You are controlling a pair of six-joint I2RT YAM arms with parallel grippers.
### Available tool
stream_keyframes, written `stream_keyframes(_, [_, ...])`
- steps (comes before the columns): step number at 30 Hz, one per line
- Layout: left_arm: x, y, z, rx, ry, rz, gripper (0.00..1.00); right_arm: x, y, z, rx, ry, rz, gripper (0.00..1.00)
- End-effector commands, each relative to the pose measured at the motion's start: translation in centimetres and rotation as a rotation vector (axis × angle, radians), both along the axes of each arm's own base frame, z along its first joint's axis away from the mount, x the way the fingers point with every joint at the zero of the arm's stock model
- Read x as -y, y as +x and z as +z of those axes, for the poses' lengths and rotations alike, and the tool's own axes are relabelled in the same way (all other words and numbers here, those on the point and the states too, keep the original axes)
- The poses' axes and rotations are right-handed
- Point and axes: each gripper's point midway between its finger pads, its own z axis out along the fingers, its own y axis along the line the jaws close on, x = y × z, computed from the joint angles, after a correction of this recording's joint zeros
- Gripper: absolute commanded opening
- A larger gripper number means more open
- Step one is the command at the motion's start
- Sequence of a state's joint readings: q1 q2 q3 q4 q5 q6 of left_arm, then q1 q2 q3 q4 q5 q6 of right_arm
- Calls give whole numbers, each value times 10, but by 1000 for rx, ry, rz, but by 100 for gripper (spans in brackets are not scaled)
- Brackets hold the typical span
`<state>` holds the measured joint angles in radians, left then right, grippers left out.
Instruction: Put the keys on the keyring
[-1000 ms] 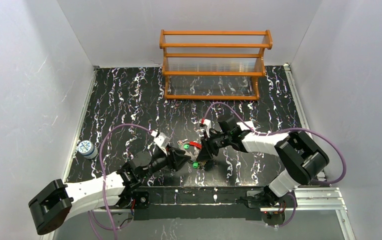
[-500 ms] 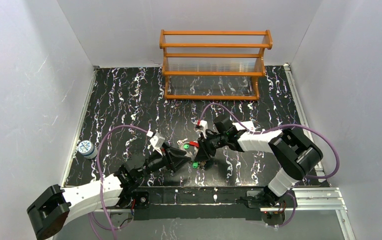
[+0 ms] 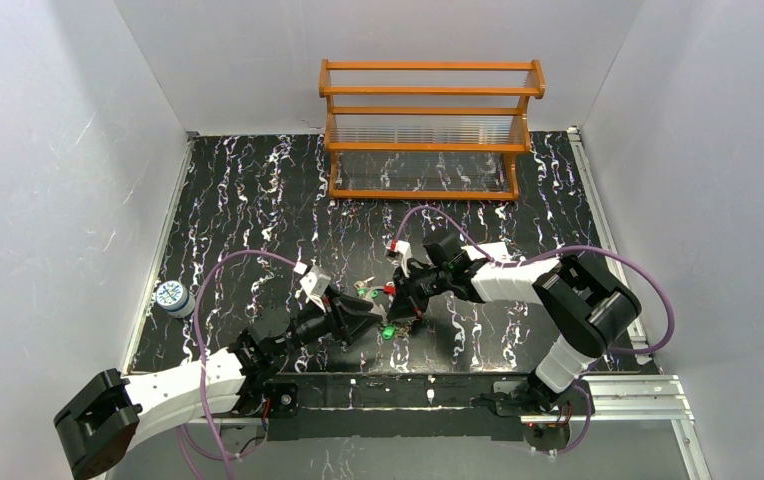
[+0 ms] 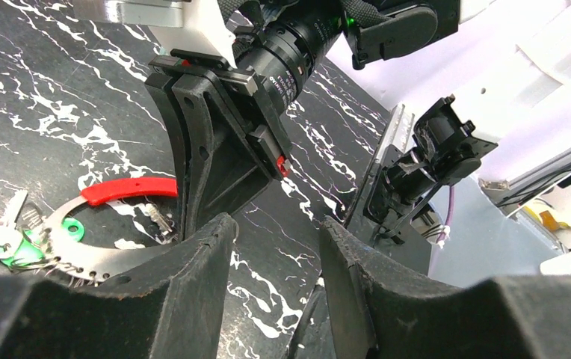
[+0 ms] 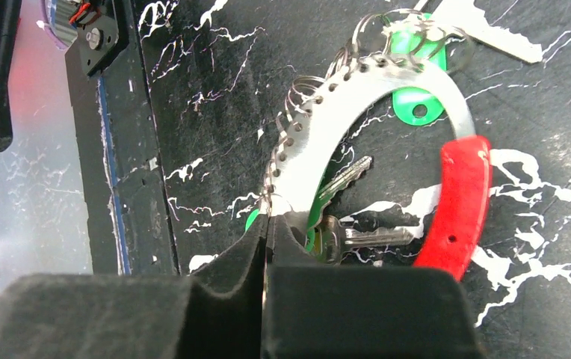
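Keyring [image 5: 387, 82] lies flat on the black marbled table [image 3: 258, 200], near its front edge and between the two arms. It is a silvery perforated band curving into a red section [image 5: 458, 206], with small wire rings along the holes. The keys [image 5: 415, 105] lie scattered on and around it. One green head lies against the far curve of the band beside a plain silver key [image 5: 492, 34]. Another key [image 5: 372, 238] lies inside the loop, and a second green head [image 5: 251, 219] peeks out just beside the pinched end. Whether any key actually hangs from a wire ring is hard to tell; the far green one seems to.

At the back of the table, well apart from all this, stands a wooden rack [image 3: 428, 130]. A small blue-and-white round container [image 3: 171, 297] sits at the left edge. Purple cables loop over both arms.

From the left wrist camera, the black body of the right gripper [image 3: 405, 305] stands on the table directly ahead, just beside the red section and partly blocking the loop.

The right gripper's pads are pressed together on the silvery end of the band [image 5: 266, 224], clamping it. The left gripper [image 4: 275, 247] hovers well above the table just short of the keyring, its fingers [image 4: 193, 277] parted by a moderate gap, holding and touching nothing.
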<state>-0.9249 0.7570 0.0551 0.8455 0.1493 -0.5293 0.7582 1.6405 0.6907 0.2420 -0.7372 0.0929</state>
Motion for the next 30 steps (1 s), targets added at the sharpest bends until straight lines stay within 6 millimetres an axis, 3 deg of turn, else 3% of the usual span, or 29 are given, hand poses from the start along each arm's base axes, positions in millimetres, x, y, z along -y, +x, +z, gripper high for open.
stream_keyframes(1, [-2,3,3,55,17,6,45,-10,6,18,53,44,33,1])
stream_keyframes(5, [-3,3,-5,105,101,-11,43,-9,7,36,92,68,33,1])
stream_keyframes(13, [0,-11,-22,317,344,-204,40,-3,-2,85,207,162,73,1])
stream_keyframes(20, [1,-7,-8,501,377,-231,38,1,-14,95,246,189,143,1])
stream_keyframes(30, [6,-4,-3,569,360,-232,33,1,-27,109,319,251,219,1])
